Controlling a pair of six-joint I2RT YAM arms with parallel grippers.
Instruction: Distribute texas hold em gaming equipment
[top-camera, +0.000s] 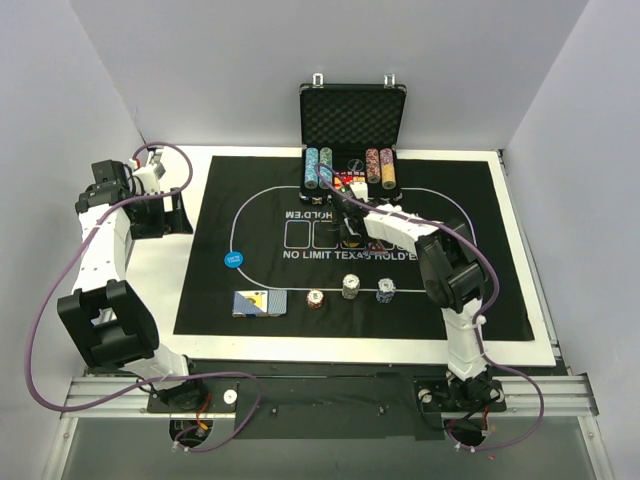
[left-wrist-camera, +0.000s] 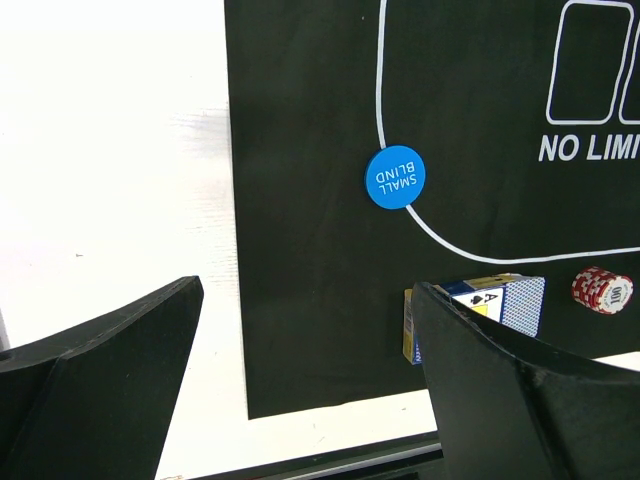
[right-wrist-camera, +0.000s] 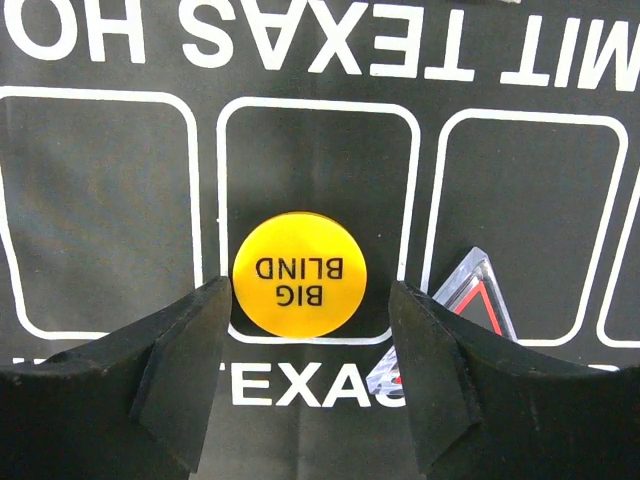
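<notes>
A yellow "BIG BLIND" disc (right-wrist-camera: 300, 274) lies flat on the black mat (right-wrist-camera: 100, 230) inside a white card outline. My right gripper (right-wrist-camera: 310, 300) is open, low over it, one finger on each side; in the top view (top-camera: 352, 236) it hides the disc. A blue "SMALL BLIND" disc (top-camera: 233, 259) (left-wrist-camera: 395, 177) lies at the mat's left. A blue-backed card deck (top-camera: 259, 302) (left-wrist-camera: 500, 305) and three small chip stacks, red (top-camera: 316, 298) (left-wrist-camera: 603, 290), grey (top-camera: 350, 287) and blue (top-camera: 386, 291), sit along the near side. My left gripper (left-wrist-camera: 308, 300) is open and empty over the mat's left edge (top-camera: 165, 215).
The open black case (top-camera: 352, 120) stands at the mat's far edge with rows of chips (top-camera: 319, 168) (top-camera: 380, 166) in it. A clear triangular piece with a red edge (right-wrist-camera: 470, 305) lies just right of the yellow disc, beside my right finger. White table (top-camera: 160, 290) borders the mat.
</notes>
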